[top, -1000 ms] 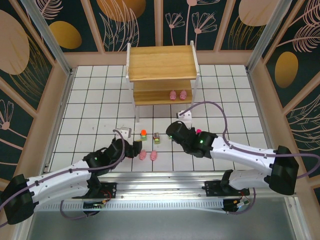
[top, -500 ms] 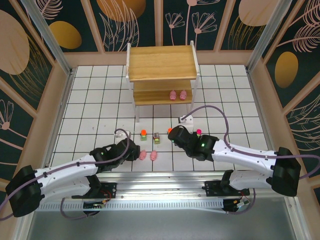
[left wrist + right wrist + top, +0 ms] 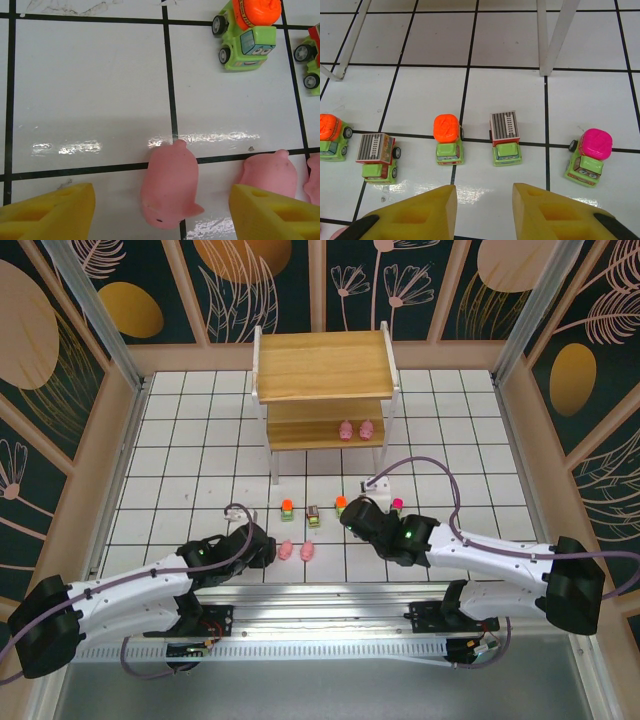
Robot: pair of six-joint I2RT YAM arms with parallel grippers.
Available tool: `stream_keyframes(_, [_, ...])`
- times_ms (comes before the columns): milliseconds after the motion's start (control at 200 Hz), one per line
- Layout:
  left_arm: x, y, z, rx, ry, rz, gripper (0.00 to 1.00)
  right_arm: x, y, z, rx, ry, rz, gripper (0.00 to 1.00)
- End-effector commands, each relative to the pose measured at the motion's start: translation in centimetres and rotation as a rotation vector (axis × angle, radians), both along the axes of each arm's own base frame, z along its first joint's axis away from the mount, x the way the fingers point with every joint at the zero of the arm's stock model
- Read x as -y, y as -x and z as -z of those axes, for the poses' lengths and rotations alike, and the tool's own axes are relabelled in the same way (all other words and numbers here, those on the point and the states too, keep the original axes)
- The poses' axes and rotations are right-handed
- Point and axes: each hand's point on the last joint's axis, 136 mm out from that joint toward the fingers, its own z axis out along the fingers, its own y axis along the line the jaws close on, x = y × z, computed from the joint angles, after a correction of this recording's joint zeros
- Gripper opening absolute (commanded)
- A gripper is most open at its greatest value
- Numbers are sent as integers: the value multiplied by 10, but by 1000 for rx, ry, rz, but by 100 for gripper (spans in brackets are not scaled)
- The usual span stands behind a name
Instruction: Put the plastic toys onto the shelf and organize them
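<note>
Across the white tiled table (image 3: 190,450) we list, big to small:

1. Shelf (image 3: 322,365): 2 tiers, light wood, white legs, at far centre. The lower tier carries 2 shelved pigs (image 3: 346,430), pink, side by side, right of centre.
2. Left arm (image 3: 130,590): stretched fwd from the near-left base. Left gripper (image 3: 270,548) sits low over the tiles. Its yellow fingers (image 3: 47,212) are spread wide, one each side of the first floor pig (image 3: 167,192); we see no contact w/ it.
3. Right arm (image 3: 500,550): right gripper (image 3: 484,197) hangs just on the near side of the vehicle row. Its fingers stand a narrow gap apart w/ bare tile btwn them, pinching nothing.
4. Vehicles, 5 pcs, in a row on the tiles in front of the shelf legs, L to R: far-left orange truck (image 3: 330,135), left striped truck (image 3: 377,155), middle orange truck (image 3: 447,137), right striped truck (image 3: 505,137), magenta truck (image 3: 590,155).
5. Floor pigs, 3 pcs, pink, near side of the row: second floor pig (image 3: 267,172) is partly behind a finger; third floor pig (image 3: 314,175) is cut off at the frame edge.
</note>
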Motion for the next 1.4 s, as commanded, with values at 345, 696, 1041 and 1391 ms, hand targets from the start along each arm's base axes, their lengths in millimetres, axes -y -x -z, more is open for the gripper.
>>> stream_keyframes(345, [0,10,17,-63,-39,21,64,6,5,3,2,-20,18,33])
stream_keyframes(696, [2,7,23,-52,-90,33,57,10,5,3,5,-19,25,32])
stream_keyframes(1041, [6,-4,21,-14,-140,45,52,15,6,6,4,-11,32,32])
stream_keyframes(1391, [14,-12,21,18,-141,65,52,16,5,7,4,-6,34,32])
